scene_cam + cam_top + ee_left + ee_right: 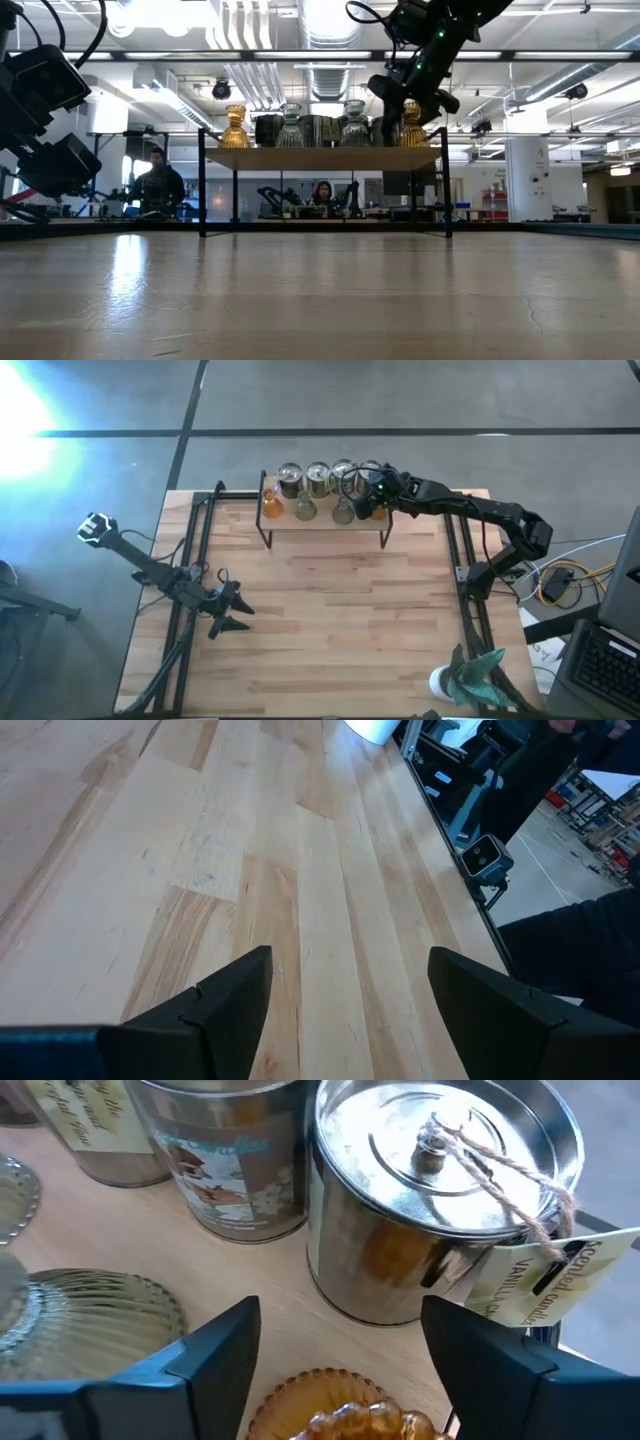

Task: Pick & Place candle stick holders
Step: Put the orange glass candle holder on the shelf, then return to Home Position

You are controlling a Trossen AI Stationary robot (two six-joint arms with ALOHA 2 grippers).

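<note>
A small wooden shelf [325,526] on black legs stands at the table's far edge. On it, silvery can-like holders [319,478] form the back row; in front stand an amber glass holder [272,506], two clear green ones [305,509] and a second amber one [340,1410]. My right gripper [340,1350] is open above the shelf's right end, a finger on each side of that second amber holder, which rests on the shelf board. A lidded can with twine and a tag [440,1190] stands just beyond it. My left gripper [232,615] waits open over bare wood at the table's left. My right gripper comes slanting down from the table's right, its fingers [215,1355] beside the amber holder's rim [300,1385]. I cannot tell whether they touch the glass. The holder stands upright on the shelf.
A white pot with teal leaves [462,678] stands at the near right corner. Black rails [190,560] run along both table sides, and cables lie off the right edge [560,580]. People sit in the room beyond the table [160,185]. Open wood lies between shelf and near edge.
</note>
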